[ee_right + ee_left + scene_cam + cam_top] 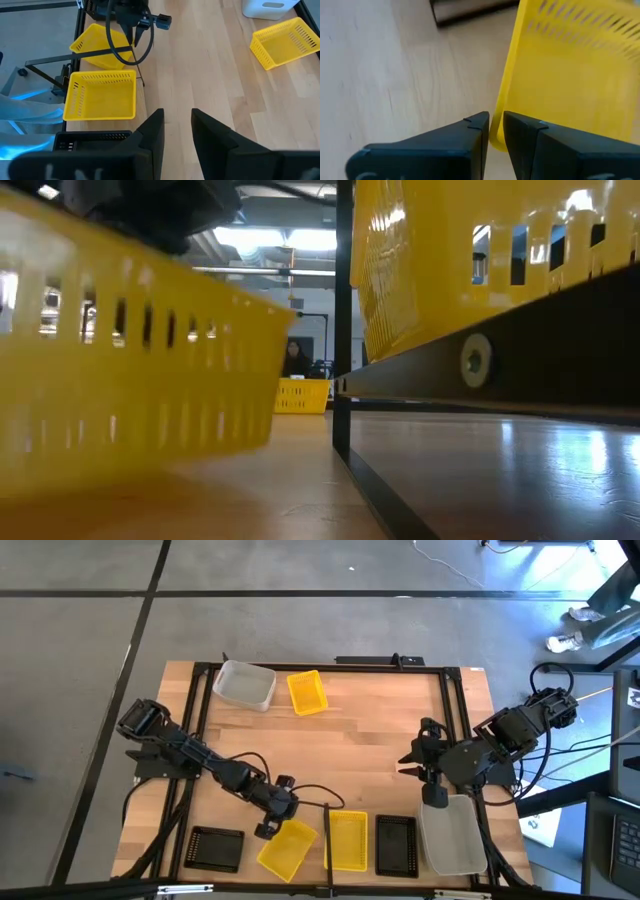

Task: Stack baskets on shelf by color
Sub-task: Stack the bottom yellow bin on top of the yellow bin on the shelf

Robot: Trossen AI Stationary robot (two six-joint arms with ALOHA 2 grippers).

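My left gripper (271, 827) is shut on a yellow basket (288, 849) near the table's front edge, just left of the shelf's thin dark divider (343, 320). A second yellow basket (347, 840), a black basket (396, 845) and a translucent grey-white basket (452, 835) sit side by side to the right of the divider, on the shelf (520, 360). Another black basket (215, 848) rests flat on the table at the front left. My right gripper (177, 125) hangs open above the table's right side, holding nothing. My left gripper pinches the yellow basket's side wall at its upper rim (496, 134), one finger inside the basket and one outside. The fingers slant down at it from the table's far left. In the low view the basket (130, 360) sits tilted, its gripped corner raised off the table.
A grey-white basket (245, 685) and a yellow basket (307, 692) stand on the table's far side. A black frame (195, 740) runs around the tabletop. Bare wood lies across the table's middle (340, 760). A person (295, 358) shows in the room behind.
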